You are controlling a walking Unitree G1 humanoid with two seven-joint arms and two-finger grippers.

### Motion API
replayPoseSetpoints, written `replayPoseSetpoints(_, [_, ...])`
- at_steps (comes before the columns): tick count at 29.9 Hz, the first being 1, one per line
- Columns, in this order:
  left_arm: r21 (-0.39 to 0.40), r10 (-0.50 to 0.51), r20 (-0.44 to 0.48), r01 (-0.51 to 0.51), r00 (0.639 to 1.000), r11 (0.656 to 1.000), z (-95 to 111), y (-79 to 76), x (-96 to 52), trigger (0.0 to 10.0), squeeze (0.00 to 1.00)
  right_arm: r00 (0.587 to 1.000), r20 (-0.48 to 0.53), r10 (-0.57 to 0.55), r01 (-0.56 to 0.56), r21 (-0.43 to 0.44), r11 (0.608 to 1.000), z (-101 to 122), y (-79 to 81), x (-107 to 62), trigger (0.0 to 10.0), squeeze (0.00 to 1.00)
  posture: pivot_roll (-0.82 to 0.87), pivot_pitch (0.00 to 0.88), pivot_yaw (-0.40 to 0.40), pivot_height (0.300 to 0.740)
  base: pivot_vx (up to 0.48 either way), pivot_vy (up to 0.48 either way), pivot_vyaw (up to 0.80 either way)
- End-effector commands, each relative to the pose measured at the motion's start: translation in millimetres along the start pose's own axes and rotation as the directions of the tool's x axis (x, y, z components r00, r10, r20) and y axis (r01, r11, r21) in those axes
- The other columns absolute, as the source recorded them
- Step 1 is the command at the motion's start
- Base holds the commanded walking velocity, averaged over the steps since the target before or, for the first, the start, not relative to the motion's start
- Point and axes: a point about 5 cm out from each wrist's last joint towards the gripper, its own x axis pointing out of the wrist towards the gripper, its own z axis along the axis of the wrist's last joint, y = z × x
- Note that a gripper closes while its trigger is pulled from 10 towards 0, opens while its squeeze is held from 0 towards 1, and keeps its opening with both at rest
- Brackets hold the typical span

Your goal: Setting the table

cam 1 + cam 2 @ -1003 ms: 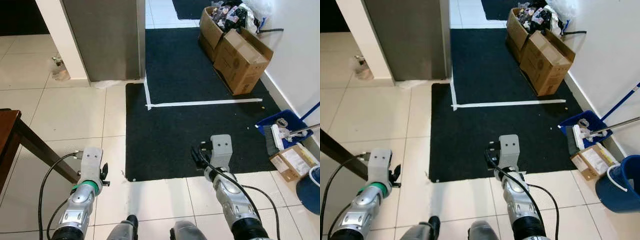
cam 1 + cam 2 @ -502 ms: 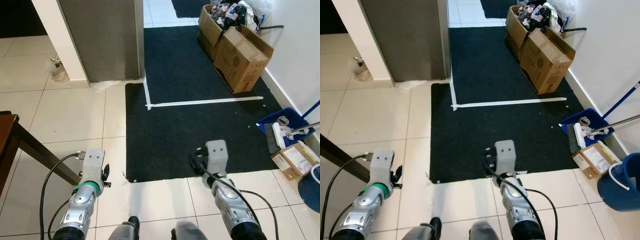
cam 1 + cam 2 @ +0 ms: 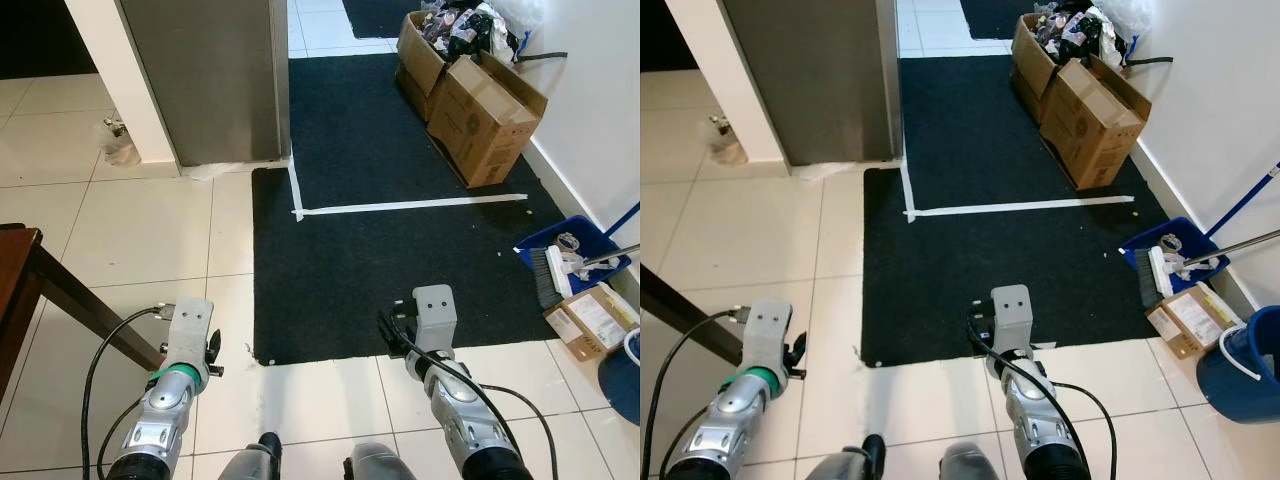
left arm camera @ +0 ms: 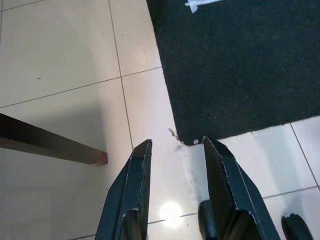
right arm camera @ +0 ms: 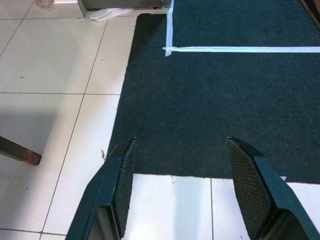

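**Both grippers empty above the floor**

On the tiled floor at 12 o'clock lies a black mat (image 3: 400, 220) with white tape lines. The left gripper (image 4: 175, 150) hangs over the tiles beside the mat corner, its fingers a little apart, holding nothing. The right gripper (image 5: 180, 170) hangs over the mat edge, fingers spread wide and empty. A dark wooden table (image 3: 15, 275) stands at 9 o'clock. Cardboard boxes (image 3: 480, 100) stand at 1 o'clock.

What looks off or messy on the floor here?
Along the right wall: an open cardboard box overflowing with clutter, a dustpan holding debris beside a small box on the tiles. A crumpled white scrap lies at the grey cabinet's base. Both end effectors hang empty.
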Motion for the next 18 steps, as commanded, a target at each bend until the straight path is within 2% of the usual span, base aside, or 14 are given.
replayPoseSetpoints(1, [0.007,-0.007,-0.014,0.007,1.000,1.000,-5.2,-0.9,-0.9,10.0,0.00,1.000,-0.018,-0.005,0.005,0.004,1.000,-6.8,0.4,-2.5,10.0,0.00,-0.19,0.000,0.061,0.740,0.000,0.000,0.00])
replayPoseSetpoints(18, [0.010,-0.007,-0.019,0.007,1.000,1.000,-8.6,-1.9,-3.1,10.0,0.00,1.000,-0.020,0.001,-0.001,-0.002,1.000,-9.2,1.4,-4.8,10.0,0.00,-0.19,0.012,0.058,0.740,0.000,0.000,0.00])
